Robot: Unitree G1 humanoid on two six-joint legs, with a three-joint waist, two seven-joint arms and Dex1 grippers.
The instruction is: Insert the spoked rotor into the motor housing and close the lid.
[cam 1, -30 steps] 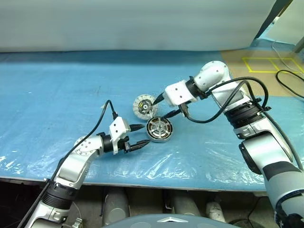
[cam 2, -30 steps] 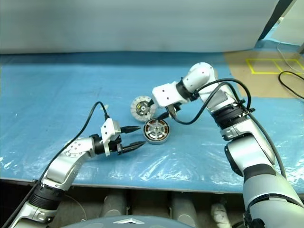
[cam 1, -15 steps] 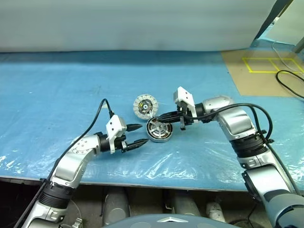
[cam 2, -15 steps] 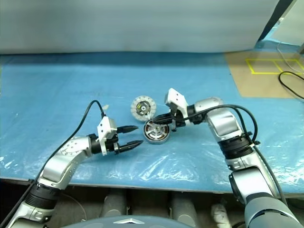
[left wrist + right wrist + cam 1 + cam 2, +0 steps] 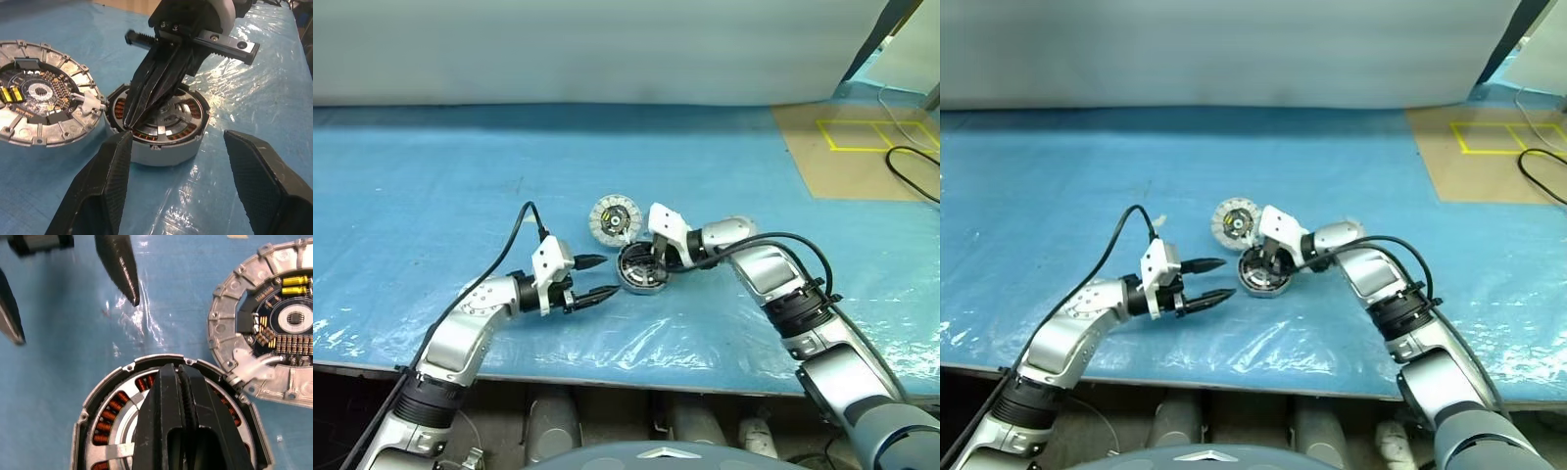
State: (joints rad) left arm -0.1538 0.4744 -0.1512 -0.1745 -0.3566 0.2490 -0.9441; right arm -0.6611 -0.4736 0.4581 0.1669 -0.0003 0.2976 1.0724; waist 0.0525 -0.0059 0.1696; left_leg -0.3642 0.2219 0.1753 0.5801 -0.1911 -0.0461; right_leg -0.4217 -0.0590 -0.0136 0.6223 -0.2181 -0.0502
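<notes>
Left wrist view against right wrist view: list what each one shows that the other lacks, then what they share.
Left wrist view alone: the right gripper seen from outside, shut, its tips down on the spoked rotor seated in the motor housing.

Right wrist view alone: the left gripper seen from ahead, open, apart from the housing.

Both: the housing's copper windings, the lid lying beside it uncovered, and the blue sheet.

Right hand [image 5: 128,123] blocks top of motor housing [image 5: 159,128]; lid [image 5: 41,105] touching one side.

Bright even light, glare on plastic sheet [image 5: 636,343]
</notes>
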